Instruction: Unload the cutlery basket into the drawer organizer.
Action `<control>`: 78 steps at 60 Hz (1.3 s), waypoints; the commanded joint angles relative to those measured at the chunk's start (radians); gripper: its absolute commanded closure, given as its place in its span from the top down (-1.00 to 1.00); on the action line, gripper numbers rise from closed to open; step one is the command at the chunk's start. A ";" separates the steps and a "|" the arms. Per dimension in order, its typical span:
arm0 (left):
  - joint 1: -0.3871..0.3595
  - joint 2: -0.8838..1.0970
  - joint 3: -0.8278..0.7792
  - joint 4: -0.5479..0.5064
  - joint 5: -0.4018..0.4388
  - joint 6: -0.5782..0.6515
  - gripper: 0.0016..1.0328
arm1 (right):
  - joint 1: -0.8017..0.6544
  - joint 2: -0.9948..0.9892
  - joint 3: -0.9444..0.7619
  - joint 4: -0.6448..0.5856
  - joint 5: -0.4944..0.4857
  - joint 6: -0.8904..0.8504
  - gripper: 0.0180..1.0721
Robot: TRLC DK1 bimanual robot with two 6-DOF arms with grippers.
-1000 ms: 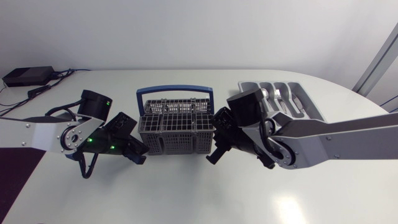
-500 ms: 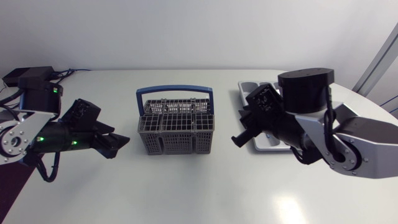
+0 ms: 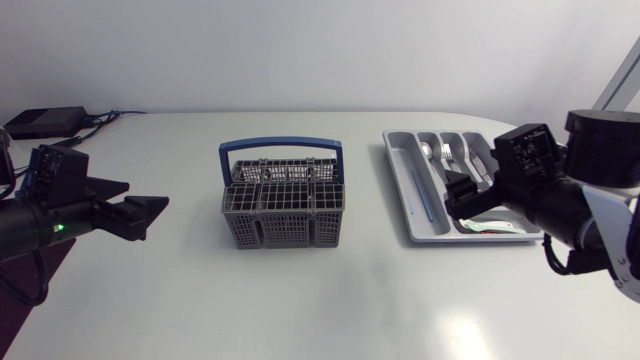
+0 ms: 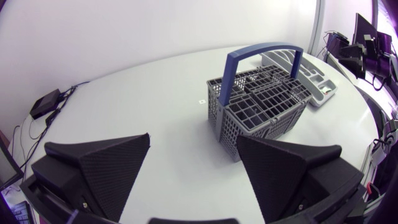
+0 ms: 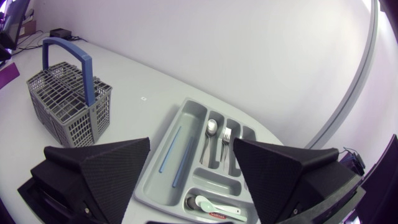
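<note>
The grey cutlery basket [image 3: 282, 200] with a blue handle stands mid-table; no cutlery shows above its rim. To its right lies the grey drawer organizer [image 3: 397, 188], holding a spoon [image 5: 211, 129], a fork [image 5: 226, 138], two blue sticks [image 5: 169, 150] and a white-green spoon [image 5: 214, 205]. My left gripper [image 3: 135, 213] is open and empty, well left of the basket [image 4: 264, 109], pointing at it. My right gripper [image 3: 462, 198] hangs open and empty over the organizer's [image 5: 189, 104] near part. Both wrist views show wide-spread fingers with nothing between them.
A black box [image 3: 45, 122] with cables sits at the table's back left corner. Bare white tabletop lies in front of the basket and between basket and organizer.
Both arms have drawn back from the basket's sides, the left one leftward, the right one over to the organizer. Both grippers have opened wide.
</note>
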 commanded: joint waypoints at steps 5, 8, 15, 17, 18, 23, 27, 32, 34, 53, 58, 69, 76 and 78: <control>0.024 -0.067 -0.039 -0.018 -0.010 -0.022 0.92 | -0.065 -0.137 -0.068 -0.041 0.011 0.025 0.93; 0.032 -0.115 -0.056 -0.015 -0.020 -0.022 0.92 | -0.086 -0.200 -0.096 -0.033 0.025 0.013 0.93; 0.054 -0.198 -0.085 -0.011 -0.025 -0.022 0.92 | -0.114 -0.318 -0.148 -0.028 0.036 -0.016 0.93; 0.057 -0.222 -0.092 -0.011 -0.025 -0.022 0.92 | -0.123 -0.349 -0.161 -0.028 0.036 -0.019 0.93; 0.060 -0.230 -0.095 -0.011 -0.025 -0.022 0.92 | -0.126 -0.364 -0.169 -0.030 0.036 -0.019 0.93; 0.080 -0.285 -0.106 -0.020 -0.023 -0.029 0.92 | -0.140 -0.444 -0.207 -0.032 0.036 -0.019 0.93; 0.083 -0.340 -0.121 -0.018 -0.023 -0.039 0.92 | -0.166 -0.507 -0.232 -0.036 0.036 -0.019 0.93; 0.083 -0.387 -0.136 -0.021 -0.029 -0.070 0.92 | -0.169 -0.567 -0.259 -0.045 0.032 -0.013 0.93; 0.077 -0.404 -0.151 -0.012 -0.039 -0.078 0.92 | -0.172 -0.581 -0.269 -0.046 0.025 -0.001 0.93; 0.026 -0.561 -0.288 0.068 -0.128 -0.148 0.92 | -0.200 -0.709 -0.359 -0.060 -0.037 0.105 0.93; 0.012 -0.603 -0.326 0.090 -0.152 -0.167 0.92 | -0.208 -0.744 -0.384 -0.064 -0.053 0.134 0.93; -0.018 -0.695 -0.407 0.137 -0.204 -0.208 0.92 | -0.225 -0.819 -0.437 -0.072 -0.090 0.196 0.93; -0.037 -0.754 -0.458 0.167 -0.237 -0.233 0.92 | -0.235 -0.867 -0.471 -0.078 -0.113 0.235 0.93; -0.043 -0.770 -0.472 0.175 -0.247 -0.241 0.92 | -0.238 -0.880 -0.480 -0.079 -0.119 0.246 0.93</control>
